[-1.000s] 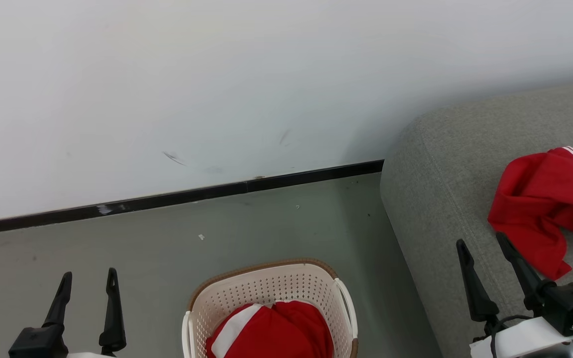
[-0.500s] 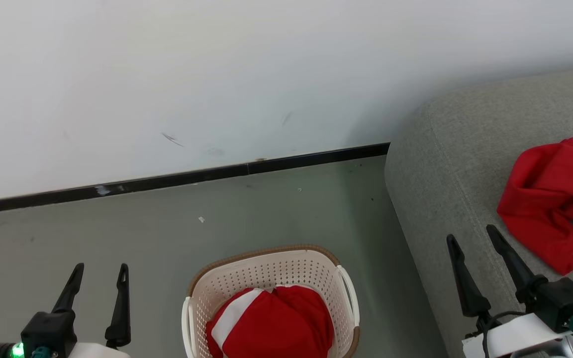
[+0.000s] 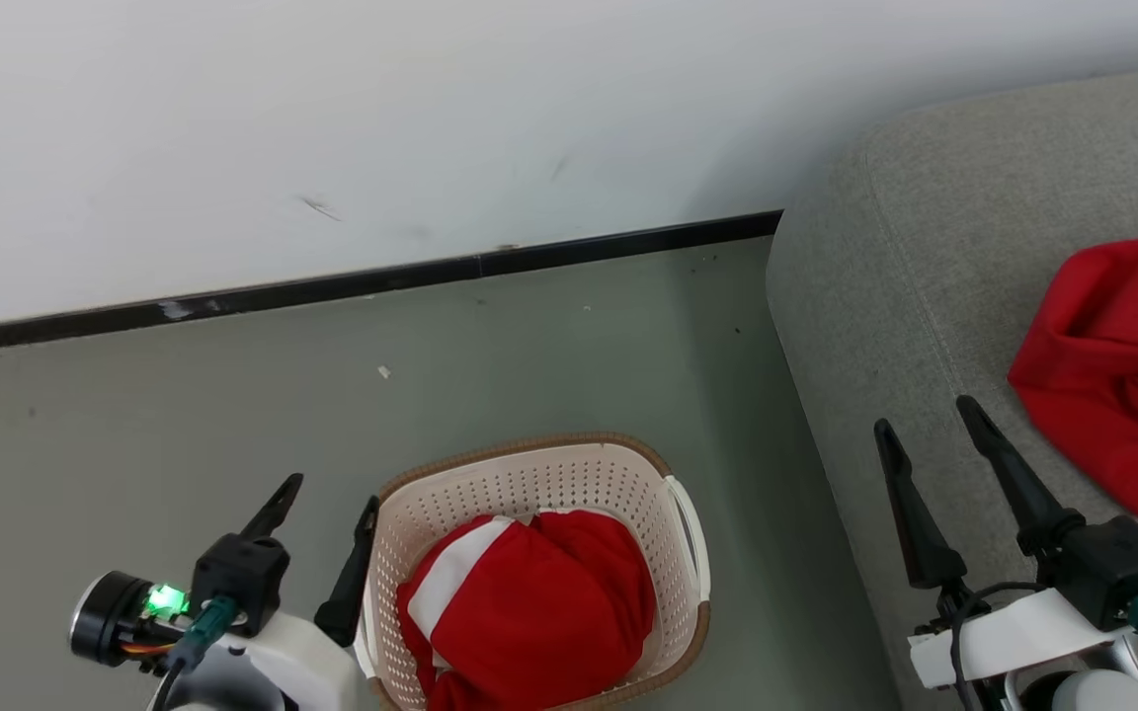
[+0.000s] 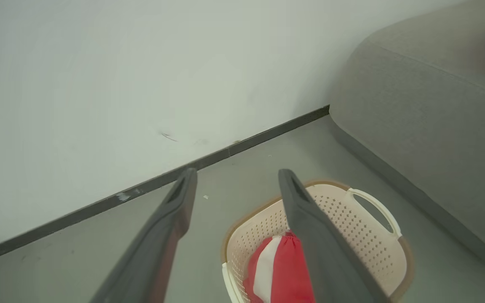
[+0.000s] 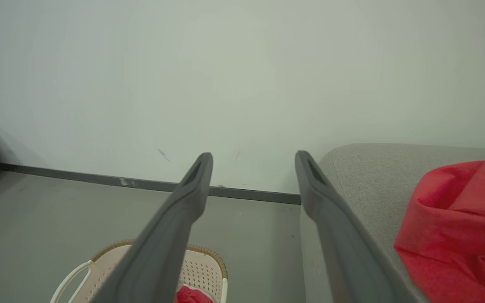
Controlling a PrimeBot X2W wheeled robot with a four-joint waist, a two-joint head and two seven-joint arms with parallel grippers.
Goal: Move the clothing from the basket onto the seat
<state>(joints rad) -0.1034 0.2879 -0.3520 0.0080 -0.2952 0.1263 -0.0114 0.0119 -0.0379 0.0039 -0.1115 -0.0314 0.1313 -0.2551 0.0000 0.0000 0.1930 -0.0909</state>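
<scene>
The cream basket (image 3: 529, 484) stands on the floor with a bundled red and white garment (image 3: 539, 592) inside. A second red garment (image 3: 1112, 365) lies on the grey sofa (image 3: 925, 247) at the right. My left gripper (image 3: 331, 492) is open, its right finger close beside the basket's left rim. In the left wrist view that gripper (image 4: 237, 172) is open, with the basket (image 4: 352, 210) and its garment (image 4: 280, 269) ahead at the lower right. My right gripper (image 3: 925, 415) is open and empty over the sofa's front edge, left of the garment there (image 5: 457, 227).
A white wall with a black baseboard (image 3: 381, 281) runs behind the basket. Bare grey-green floor (image 3: 184, 415) spreads to the basket's left and behind it. A narrow strip of floor separates the basket from the sofa's side.
The head camera has tilted down, so the whole scene shifted up. My left gripper has moved right, up to the basket's left rim. The right gripper stays open over the sofa.
</scene>
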